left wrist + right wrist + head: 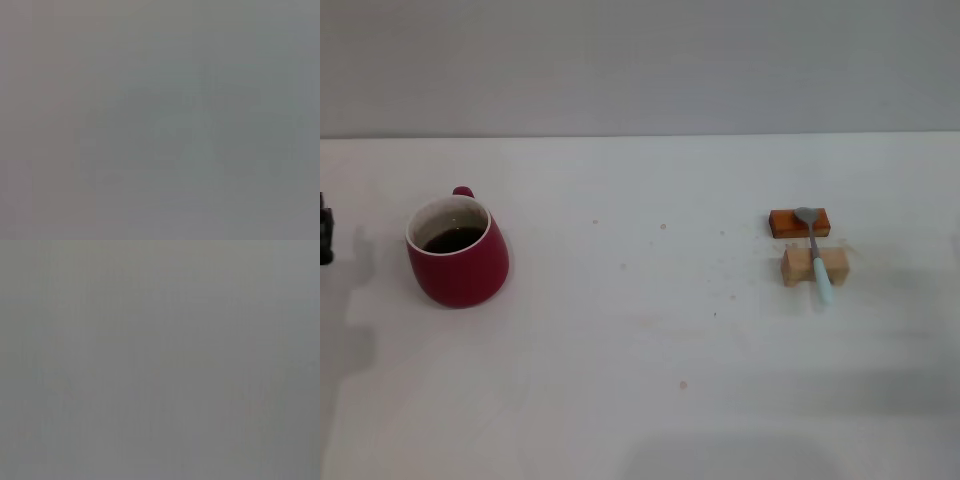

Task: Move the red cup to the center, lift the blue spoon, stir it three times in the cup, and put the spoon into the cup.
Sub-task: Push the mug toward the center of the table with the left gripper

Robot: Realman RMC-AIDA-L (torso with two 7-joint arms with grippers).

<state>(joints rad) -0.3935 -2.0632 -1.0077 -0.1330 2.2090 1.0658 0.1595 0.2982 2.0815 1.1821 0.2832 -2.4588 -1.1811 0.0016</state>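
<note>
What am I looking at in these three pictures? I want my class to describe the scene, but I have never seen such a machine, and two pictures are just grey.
The machine is a robot with two arms and three cameras. The top picture is taken from its head, looking down at a white table. On the robot's left stands the red cup, holding dark liquid, its handle turned away from the robot. On the right lies the blue spoon, resting across an orange-brown block and a tan wooden block. The dark shape at the far left edge is probably the left tool; the right one is out of sight. Nothing is held. The grey pictures come from cameras on the wrists and show nothing recognisable.
</note>
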